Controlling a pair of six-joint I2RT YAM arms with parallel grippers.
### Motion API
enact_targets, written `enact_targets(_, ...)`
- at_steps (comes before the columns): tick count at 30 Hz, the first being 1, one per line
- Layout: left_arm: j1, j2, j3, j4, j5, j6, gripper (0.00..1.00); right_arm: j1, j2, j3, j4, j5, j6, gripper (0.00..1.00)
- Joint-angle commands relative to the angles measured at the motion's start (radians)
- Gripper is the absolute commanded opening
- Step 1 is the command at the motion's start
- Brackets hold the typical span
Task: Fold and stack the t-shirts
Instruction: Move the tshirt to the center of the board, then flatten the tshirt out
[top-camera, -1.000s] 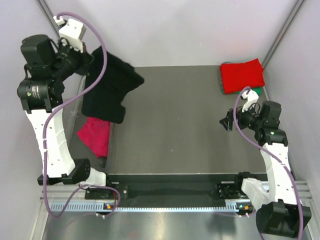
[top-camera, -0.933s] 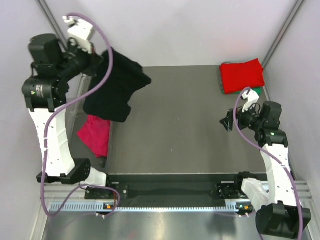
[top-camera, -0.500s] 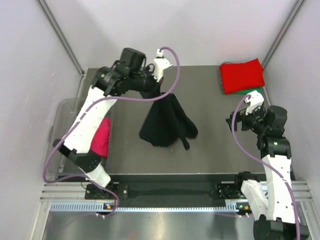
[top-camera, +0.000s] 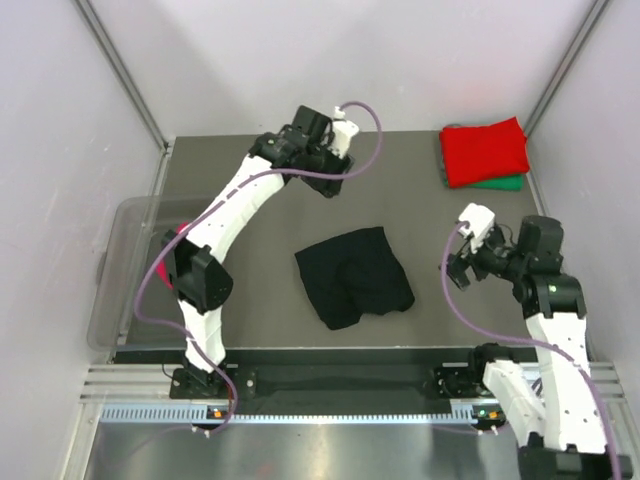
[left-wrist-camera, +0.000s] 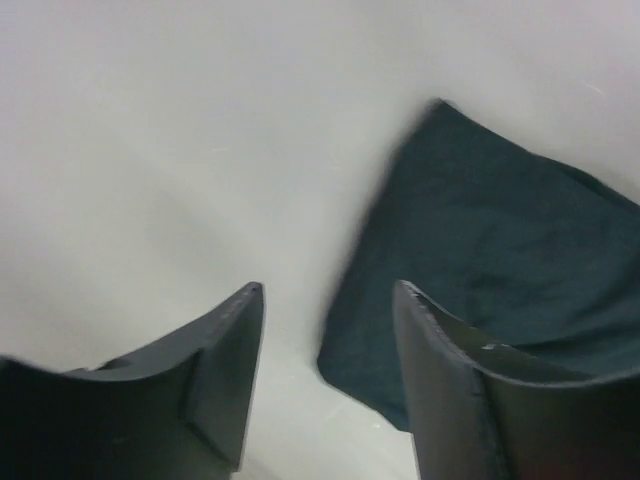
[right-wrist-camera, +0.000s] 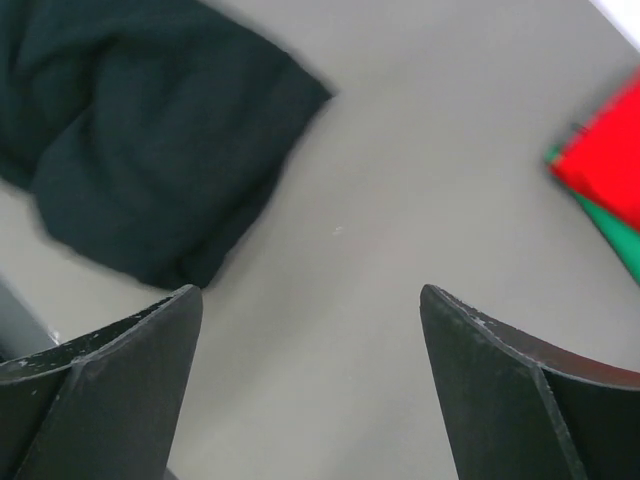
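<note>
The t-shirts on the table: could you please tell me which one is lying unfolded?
The black shirt, crumpled in the middle of the table; the red shirt lies folded atop the green shirt in the far right corner.

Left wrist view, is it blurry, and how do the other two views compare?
Left wrist: soft and overexposed, the table washed pale, the black shirt smeared at its edges and tinted teal. Right wrist: also blurred, most on the black shirt's edge and the red shirt. Top external: sharp, evenly lit, only faint shadows.
</note>
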Motion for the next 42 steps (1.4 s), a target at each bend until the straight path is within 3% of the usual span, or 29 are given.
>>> enact_targets(1,0.065,-0.103,0.011,0.108,-0.143,-0.086,0.61,0.122,0.066,0.06,-0.093,0.037,-0.198,0.89)
enact_targets(5,0.079,-0.308,-0.284,0.15,-0.23,-0.06,0.64,0.389,0.141,0.037,-0.006,0.199,-0.227,0.85)
enact_targets(8,0.168,-0.507,-0.461,0.179,-0.197,-0.066,0.64,0.478,0.235,0.041,0.055,0.222,-0.235,0.82)
enact_targets(10,0.26,-0.56,-0.515,0.168,-0.158,-0.08,0.64,0.531,0.293,0.058,0.059,0.234,-0.232,0.78)
enact_targets(12,0.289,-0.637,-0.611,0.156,-0.163,-0.072,0.64,0.644,0.364,0.064,0.098,0.266,-0.235,0.76)
enact_targets(17,0.386,-0.805,-0.737,0.176,-0.075,-0.098,0.67,0.747,0.431,0.067,0.122,0.303,-0.243,0.74)
enact_targets(21,0.432,-0.849,-0.796,0.165,-0.019,-0.071,0.66,0.85,0.468,0.024,0.154,0.382,-0.266,0.73)
enact_targets(27,0.443,-0.896,-0.905,0.199,-0.072,-0.028,0.62,0.999,0.494,-0.029,0.229,0.428,-0.225,0.71)
enact_targets(37,0.476,-0.889,-0.871,0.202,-0.058,-0.04,0.62,1.203,0.657,-0.039,0.278,0.504,-0.209,0.77)
enact_targets(42,0.481,-0.896,-0.86,0.19,-0.045,-0.048,0.62,1.241,0.732,-0.054,0.362,0.618,-0.186,0.69)
